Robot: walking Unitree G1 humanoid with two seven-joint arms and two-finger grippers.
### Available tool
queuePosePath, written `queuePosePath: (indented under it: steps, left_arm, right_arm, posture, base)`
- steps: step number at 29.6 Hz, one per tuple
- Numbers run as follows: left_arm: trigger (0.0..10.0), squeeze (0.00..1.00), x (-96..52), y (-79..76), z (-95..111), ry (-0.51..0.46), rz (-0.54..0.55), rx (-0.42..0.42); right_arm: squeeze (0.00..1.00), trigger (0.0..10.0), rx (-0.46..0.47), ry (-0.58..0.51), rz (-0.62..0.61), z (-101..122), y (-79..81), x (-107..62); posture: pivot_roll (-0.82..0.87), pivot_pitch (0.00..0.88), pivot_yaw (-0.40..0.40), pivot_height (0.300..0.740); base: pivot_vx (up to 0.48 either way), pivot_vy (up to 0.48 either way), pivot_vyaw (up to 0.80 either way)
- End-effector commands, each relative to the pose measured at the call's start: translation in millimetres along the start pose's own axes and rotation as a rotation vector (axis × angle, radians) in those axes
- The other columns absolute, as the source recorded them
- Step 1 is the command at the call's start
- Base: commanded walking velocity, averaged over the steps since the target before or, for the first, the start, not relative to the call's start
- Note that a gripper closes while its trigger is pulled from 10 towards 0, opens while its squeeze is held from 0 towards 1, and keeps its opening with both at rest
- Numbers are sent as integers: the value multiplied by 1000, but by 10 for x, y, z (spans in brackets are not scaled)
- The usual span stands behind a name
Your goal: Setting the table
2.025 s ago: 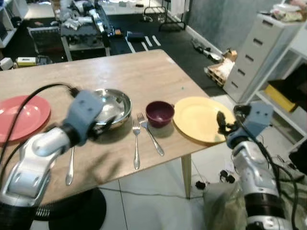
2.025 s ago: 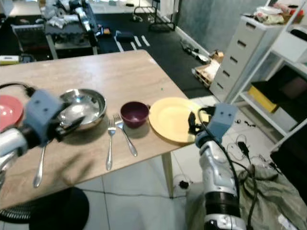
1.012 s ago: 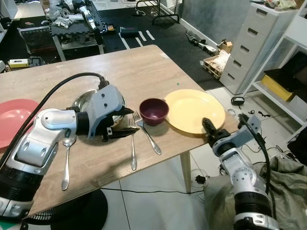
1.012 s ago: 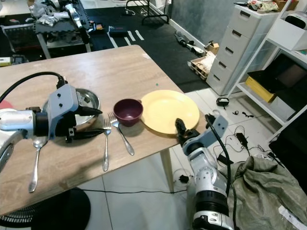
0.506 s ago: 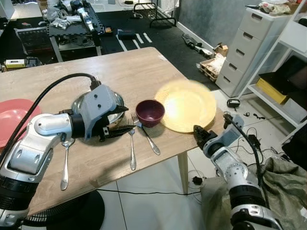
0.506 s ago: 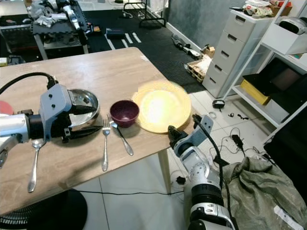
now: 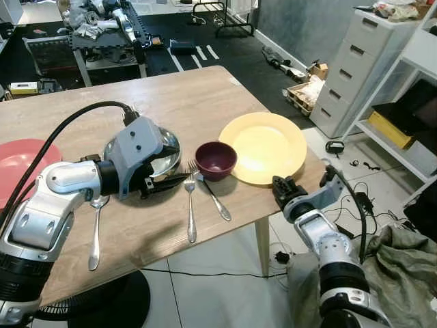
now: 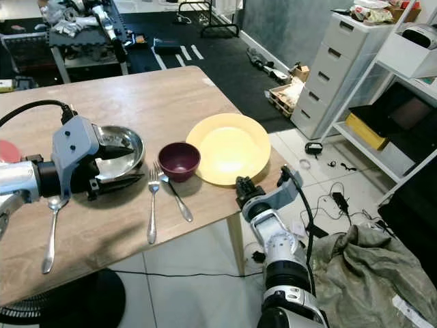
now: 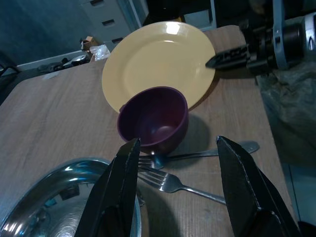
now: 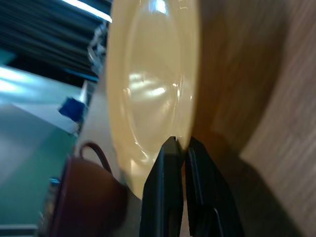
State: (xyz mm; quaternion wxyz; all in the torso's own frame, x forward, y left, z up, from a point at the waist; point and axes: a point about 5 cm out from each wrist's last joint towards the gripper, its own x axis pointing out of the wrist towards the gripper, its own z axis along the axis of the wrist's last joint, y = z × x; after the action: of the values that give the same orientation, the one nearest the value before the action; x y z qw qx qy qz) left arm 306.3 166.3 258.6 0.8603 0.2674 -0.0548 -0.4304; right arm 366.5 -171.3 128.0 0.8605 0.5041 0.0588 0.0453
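I have the right gripper (image 8: 242, 186) at the table's near edge, its fingers almost closed and pinching the near rim of the yellow plate (image 7: 263, 146), which lies flat on the table (image 7: 198, 102) just beside the purple cup (image 7: 215, 159). My left gripper (image 9: 177, 190) hangs wide apart and empty over the steel bowl (image 7: 164, 152), pointing toward the cup and two forks (image 7: 191, 208). I judge the step is positioning the plate. To do it well I'd keep the pinch shallow and level, slide rather than lift, and steer clear of the cup so its handle isn't knocked into the forks.
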Motion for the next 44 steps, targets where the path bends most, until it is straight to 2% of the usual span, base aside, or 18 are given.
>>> queuePosePath:
  steps: [1, 8, 11, 17, 18, 19, 20, 21, 24, 27, 30, 34, 35, 39, 40, 41, 43, 44]
  left_arm:
    - [10000, 0, -7, -15, -36, 18, 8, -3]
    - [10000, 0, 4, -26, -44, 17, 17, -7]
    - [10000, 0, 13, -27, -49, 16, 26, -9]
    - [10000, 0, 22, -28, -49, 12, 31, -11]
    - [10000, 0, 25, -29, -49, 12, 32, -12]
    - [10000, 0, 28, -33, -51, 12, 34, -11]
    - [10000, 0, 28, -33, -51, 12, 34, -11]
    - [10000, 0, 31, -36, -53, 12, 35, -12]
    - [10000, 0, 34, -38, -54, 12, 38, -11]
    - [10000, 0, 34, -33, -49, 10, 45, -10]
    - [10000, 0, 34, -34, -44, 7, 46, -11]
    - [10000, 0, 12, -9, -20, 0, 62, -11]
    - [10000, 0, -9, 12, -1, -4, 74, -9]
    - [10000, 0, -94, 61, 77, -28, 101, -14]
    - [10000, 0, -94, 61, 77, -28, 101, -14]
    - [10000, 0, -145, 83, 109, -35, 111, -12]
    - [10000, 0, -171, 92, 119, -35, 115, -8]
    - [10000, 0, -198, 101, 126, -30, 120, -2]
  right_arm:
    - [0, 0, 41, -54, 26, 91, 61, 4]
    - [0, 0, 110, -145, 120, 263, 234, 1]
    - [0, 0, 135, -173, 216, 350, 399, -20]
    - [0, 0, 151, -174, 236, 361, 442, -26]
    - [0, 2039, 153, -175, 243, 363, 452, -29]
    - [0, 6980, 149, -173, 244, 361, 462, -31]
    - [0, 6980, 149, -173, 244, 361, 462, -31]
    - [0, 10000, 154, -167, 251, 353, 479, -32]
    - [0, 10000, 164, -162, 249, 343, 496, -33]
    - [0, 10000, 245, -204, 245, 427, 509, -30]
    - [0, 10000, 285, -233, 273, 484, 545, -41]
    - [0, 10000, 328, -248, 328, 549, 668, -52]
    - [0, 10000, 340, -242, 358, 548, 739, -62]
    - [0, 10000, 310, -160, 389, 405, 903, -56]
    - [0, 10000, 310, -160, 389, 405, 903, -56]
    - [0, 10000, 293, -115, 406, 294, 989, -51]
    - [0, 10000, 298, -96, 425, 234, 1042, -52]
    - [0, 10000, 272, -57, 427, 140, 1084, -48]
  posture:
    - [154, 80, 38, 740]
    - [151, 81, 39, 740]
    - [147, 81, 39, 740]
    - [147, 80, 38, 740]
    - [147, 80, 38, 740]
    - [146, 80, 38, 740]
    - [146, 80, 38, 740]
    - [146, 79, 37, 740]
    - [147, 79, 37, 740]
    - [148, 79, 38, 740]
    - [149, 78, 38, 740]
    - [147, 79, 39, 740]
    - [148, 78, 39, 740]
    - [150, 80, 37, 740]
    - [150, 80, 37, 740]
    - [152, 80, 36, 740]
    - [152, 80, 36, 740]
    - [152, 80, 35, 740]
  base:
    - [0, 0, 0]
    - [0, 0, 0]
    - [0, 0, 0]
    - [0, 0, 0]
    - [0, 0, 0]
    - [0, 0, 0]
    - [0, 0, 0]
    - [0, 0, 0]
    - [0, 0, 0]
    - [0, 0, 0]
    - [0, 0, 0]
    - [0, 0, 0]
    - [0, 0, 0]
    - [0, 0, 0]
    - [0, 0, 0]
    - [0, 0, 0]
    - [0, 0, 0]
    - [0, 0, 0]
